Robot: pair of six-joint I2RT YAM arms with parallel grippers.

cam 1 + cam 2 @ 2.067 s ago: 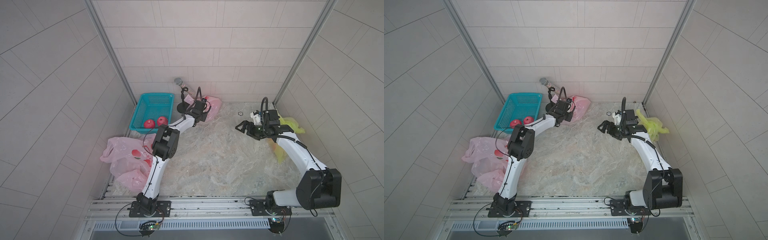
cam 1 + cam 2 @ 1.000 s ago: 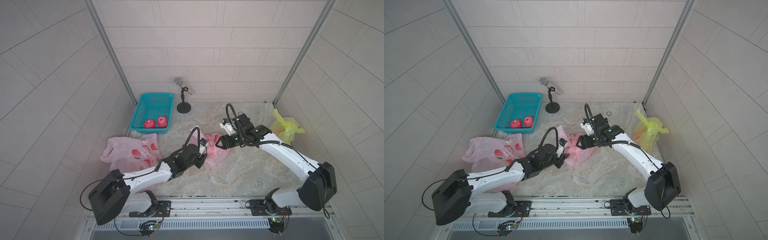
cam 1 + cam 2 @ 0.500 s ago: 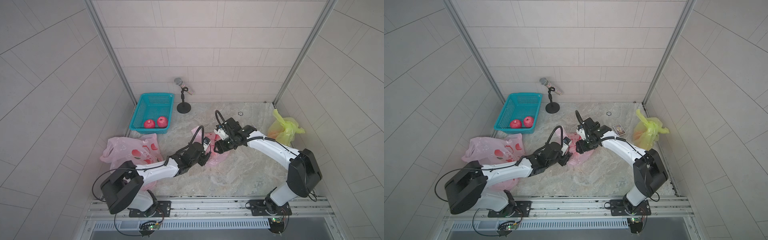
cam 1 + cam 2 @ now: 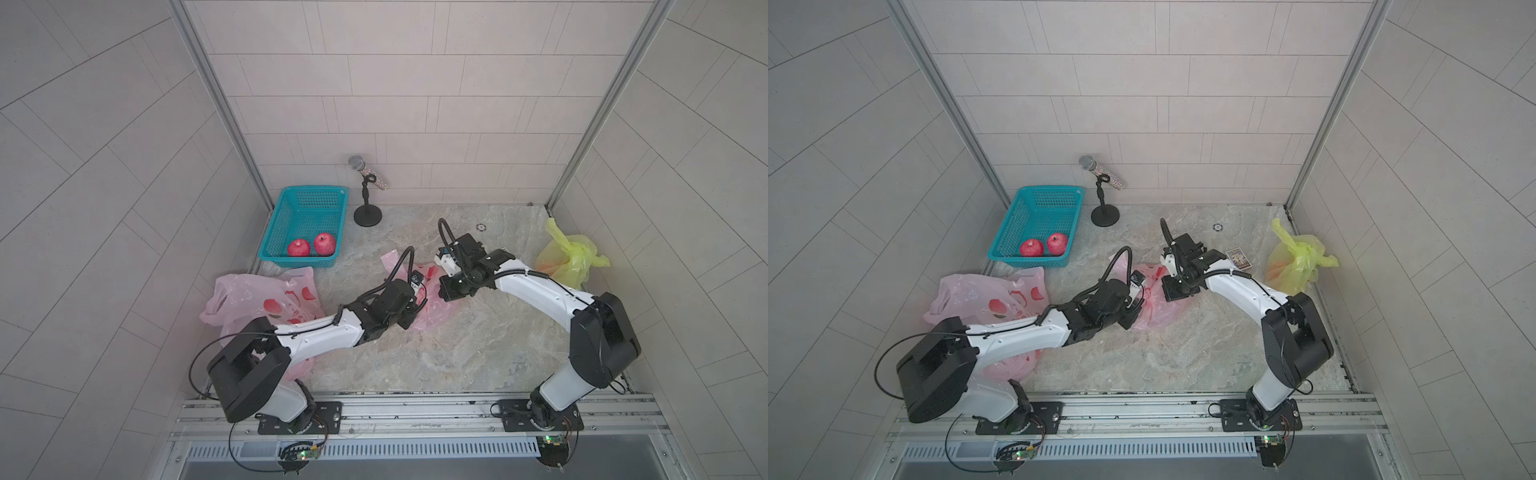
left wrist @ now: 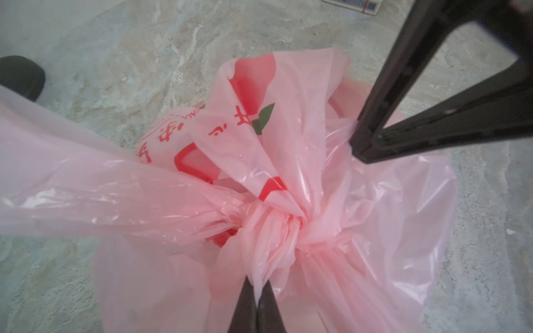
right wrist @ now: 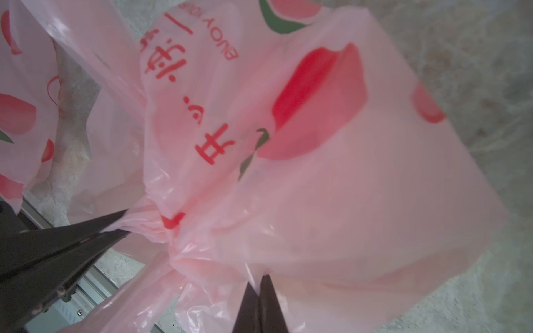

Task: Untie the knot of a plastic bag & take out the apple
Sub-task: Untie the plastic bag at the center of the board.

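A knotted pink plastic bag (image 4: 434,305) (image 4: 1156,307) lies mid-table between both arms. Its knot (image 5: 277,227) (image 6: 161,227) is tied tight. My left gripper (image 5: 256,291) is shut on a twist of plastic coming out of the knot. My right gripper (image 6: 259,284) is shut on a fold of the bag's wall just beside the knot. In the left wrist view the right gripper's black fingers (image 5: 372,135) pinch the bag's far side. The left gripper's fingers (image 6: 95,230) reach the knot in the right wrist view. The apple is hidden inside the bag.
A teal basket (image 4: 291,208) with two red apples (image 4: 299,248) stands at the back left, a microphone stand (image 4: 368,216) beside it. More pink bags (image 4: 257,295) lie left, a yellow bag (image 4: 569,257) right. A small card (image 4: 1238,258) lies behind the right arm.
The pink bag came from the back wall to mid-table with the left arm. Both grippers then closed in on it and have now shut on its plastic.
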